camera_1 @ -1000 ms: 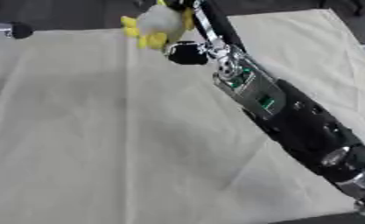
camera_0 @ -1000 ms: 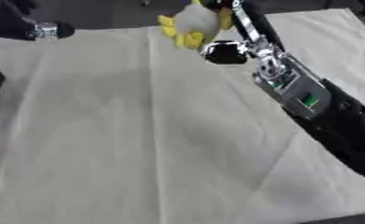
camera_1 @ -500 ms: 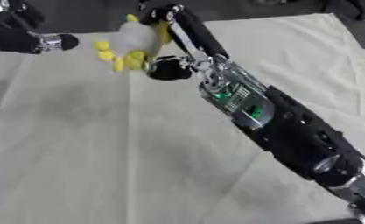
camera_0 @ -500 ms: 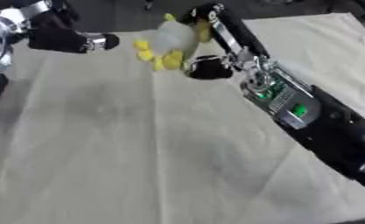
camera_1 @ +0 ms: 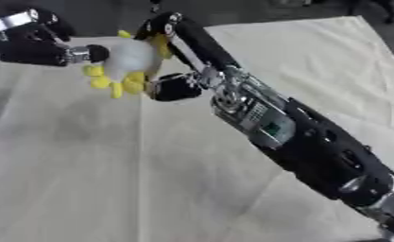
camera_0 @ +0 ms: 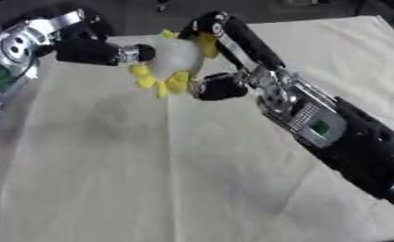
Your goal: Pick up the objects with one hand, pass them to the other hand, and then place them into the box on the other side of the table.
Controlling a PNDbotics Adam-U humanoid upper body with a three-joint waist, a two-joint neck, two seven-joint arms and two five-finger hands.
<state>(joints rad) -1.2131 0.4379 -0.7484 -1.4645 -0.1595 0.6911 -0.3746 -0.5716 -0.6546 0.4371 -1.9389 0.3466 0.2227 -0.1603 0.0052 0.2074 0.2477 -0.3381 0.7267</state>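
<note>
1. The table [camera_0: 150, 189] is covered by a pale cream cloth with soft creases, one long fold running from the near edge toward the far side.
2. The right arm [camera_0: 340, 137] crosses it from the near right corner — a long black limb with silver joints and a small green patch on a grey panel.
3. The right hand [camera_0: 225, 56] holds a soft toy [camera_0: 173, 59] above the far left part of the cloth, its dark fingers curled round the toy's back and its rounded thumb below.
4. The toy is plump and rounded, whitish-grey with floppy yellow bits hanging underneath.
5. The left hand [camera_0: 100, 51] reaches in from the far left — one dark, silver-banded finger touches the toy's side; how its other fingers stand I cannot tell.
</note>
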